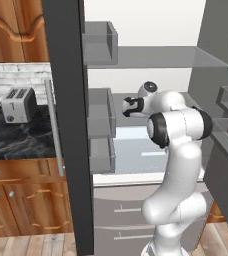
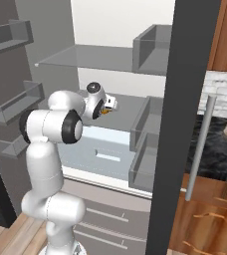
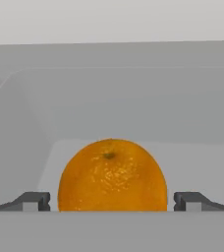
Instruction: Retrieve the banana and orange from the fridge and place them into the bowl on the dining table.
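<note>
One orange (image 3: 112,175) between gripper (image 3: 112,201) fingertips

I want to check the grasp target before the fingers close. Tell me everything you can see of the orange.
The orange is a round, bright orange fruit with dimpled peel and a small dark stem scar near its top. It sits on a grey fridge shelf, centred between the two fingertips of the open gripper, with a narrow gap on each side. Nothing visibly touches it but the shelf.

- We see the orange (image 3: 112,175) bright, dimpled orange
- We note the fridge (image 1: 68,125) grey, dark-edged, white inside
- We see the toaster (image 1: 18,104) silver-grey
- We note the cabinets (image 1: 21,200) brown wood
</note>
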{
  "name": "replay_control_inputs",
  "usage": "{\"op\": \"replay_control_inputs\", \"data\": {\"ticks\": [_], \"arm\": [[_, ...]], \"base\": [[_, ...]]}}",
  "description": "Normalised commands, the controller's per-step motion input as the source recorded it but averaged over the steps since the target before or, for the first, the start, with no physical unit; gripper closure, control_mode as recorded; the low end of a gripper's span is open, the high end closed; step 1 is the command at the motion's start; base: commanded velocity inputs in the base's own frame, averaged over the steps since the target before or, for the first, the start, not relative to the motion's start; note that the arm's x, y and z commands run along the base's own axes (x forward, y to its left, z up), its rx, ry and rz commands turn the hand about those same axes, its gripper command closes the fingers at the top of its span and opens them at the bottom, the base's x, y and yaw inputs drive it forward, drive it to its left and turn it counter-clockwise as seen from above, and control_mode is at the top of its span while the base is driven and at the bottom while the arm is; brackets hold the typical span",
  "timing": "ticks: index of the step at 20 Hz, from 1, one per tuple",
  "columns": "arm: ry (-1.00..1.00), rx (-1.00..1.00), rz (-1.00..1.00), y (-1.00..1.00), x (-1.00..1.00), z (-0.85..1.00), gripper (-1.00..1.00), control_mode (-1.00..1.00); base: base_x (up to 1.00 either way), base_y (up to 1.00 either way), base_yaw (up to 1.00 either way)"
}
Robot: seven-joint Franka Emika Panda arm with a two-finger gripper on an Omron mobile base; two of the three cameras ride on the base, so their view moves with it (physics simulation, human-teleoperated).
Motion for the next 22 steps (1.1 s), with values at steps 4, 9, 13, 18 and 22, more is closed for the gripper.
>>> {"op": "replay_control_inputs", "data": {"ticks": [4,9,13,18,22], "arm": [[0.00,0.00,0.00,0.00,0.33,-0.20,-1.00,-1.00],[0.05,0.00,-0.01,0.00,0.08,-0.27,1.00,-1.00],[0.15,0.00,-0.02,0.00,0.00,-0.42,1.00,-1.00],[-0.11,0.00,0.00,-0.19,-0.65,0.02,1.00,-1.00],[-0.24,0.00,0.00,-0.45,-1.00,0.31,1.00,-1.00]], "base": [[0.00,0.00,0.00],[0.00,0.00,0.00],[0.00,0.00,0.00],[0.00,0.00,0.00],[0.00,0.00,0.00]]}}
